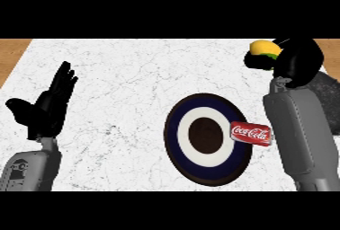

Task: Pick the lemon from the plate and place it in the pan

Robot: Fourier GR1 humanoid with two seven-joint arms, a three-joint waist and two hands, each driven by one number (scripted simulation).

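Right hand (289,56) is up at the far right of the counter (133,90), black fingers curled round the lemon (263,46), which shows as a yellow lump at the hand's upper left, with a bit of green just under it. The lemon is off the plate (174,130) and well apart from it, held near the counter's far right corner. Just behind the right wrist and forearm there is a dark grey speckled shape (328,90), mostly hidden by the arm and cut by the view's edge; can't tell whether it is the pan, and can't tell whether the lemon is over it or beside it. The plate sits at centre right of the white marbled counter: dark navy rim, white ring, dark brown middle, nothing lying in its middle. A red Coca-Cola can (252,133) lies on its side at the plate's right rim, overlapping the rim and just beside the right forearm. Left hand (45,108) is at the view's left, open, fingers straight and pointing up, thumb out to the side, resting there and touching nothing. Wood-coloured strips show beyond the counter at the top left and top right corners.
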